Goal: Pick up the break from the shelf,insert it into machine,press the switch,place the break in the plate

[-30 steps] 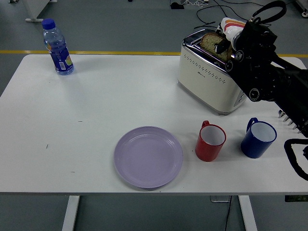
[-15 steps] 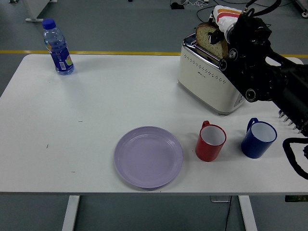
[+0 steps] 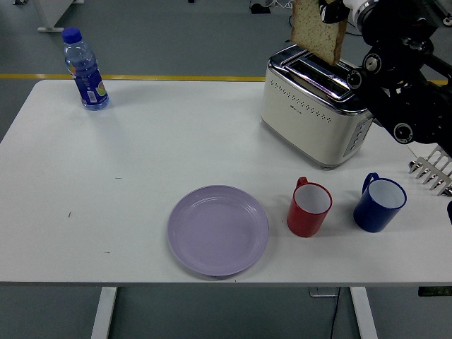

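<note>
Fingers of the right hand (image 3: 344, 8) pinch the top of the one slice of bread (image 3: 318, 30) at the picture's upper edge, and only their tips show beside the black wrist. That slice hangs upright below the fingertips, clear of the toaster (image 3: 316, 111) and right above its open slots, its lower edge apart from the chrome top. On the desk (image 3: 127, 176) I count one toaster, one plate, two mugs and one bottle. The cream toaster stands near the far right corner, turned at an angle to the desk's edges. A lilac plate (image 3: 218, 229) lies bare near the middle of the near edge, well apart from the bread. Between plate and right edge stand a red mug (image 3: 309, 207) and a blue mug (image 3: 379, 203), side by side, both in front of the toaster and both with white insides. A water bottle (image 3: 85, 69) with a blue cap stands upright at the far left corner. The black right arm (image 3: 406, 99) comes in from the right edge above the toaster's right end and hides part of a white rack (image 3: 432, 171) at that edge. No left arm is in sight.
</note>
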